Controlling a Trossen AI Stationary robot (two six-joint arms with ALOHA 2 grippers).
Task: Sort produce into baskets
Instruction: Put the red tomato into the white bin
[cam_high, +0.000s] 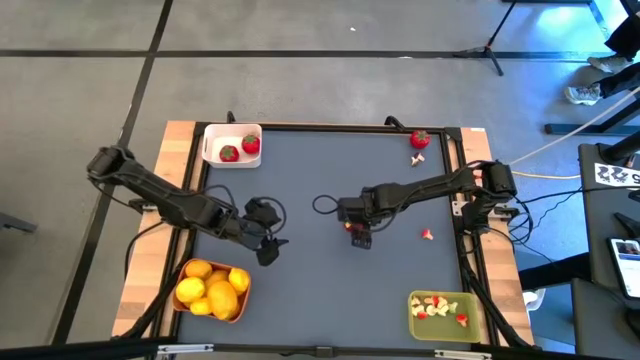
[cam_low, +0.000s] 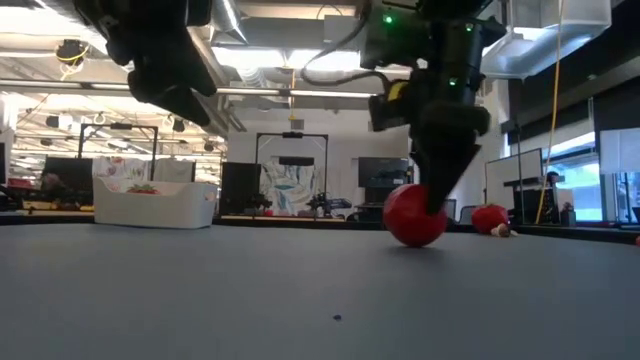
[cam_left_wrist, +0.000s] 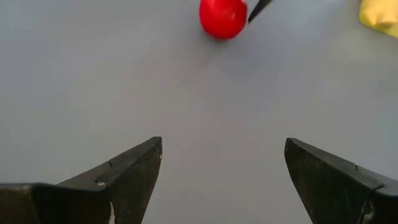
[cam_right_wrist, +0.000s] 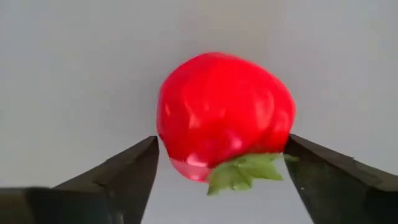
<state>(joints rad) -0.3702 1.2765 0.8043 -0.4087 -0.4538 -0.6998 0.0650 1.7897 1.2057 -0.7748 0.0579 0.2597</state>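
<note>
Your right gripper (cam_right_wrist: 217, 180) has its dark wedge fingers spread around a glossy, rounded red strawberry (cam_right_wrist: 224, 115) on the matte grey table (cam_high: 330, 290); your left gripper (cam_left_wrist: 221, 177) hangs spread and empty.

Overhead, table-level, two wrist close-ups

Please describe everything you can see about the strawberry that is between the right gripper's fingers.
The strawberry is a glossy red toy fruit, plastic by its look, with a small green leafy top. It is whole and rests on the grey table near the middle. The right gripper stands over it with open fingers on either side; whether they touch it is unclear. No other produce touches it.
</note>
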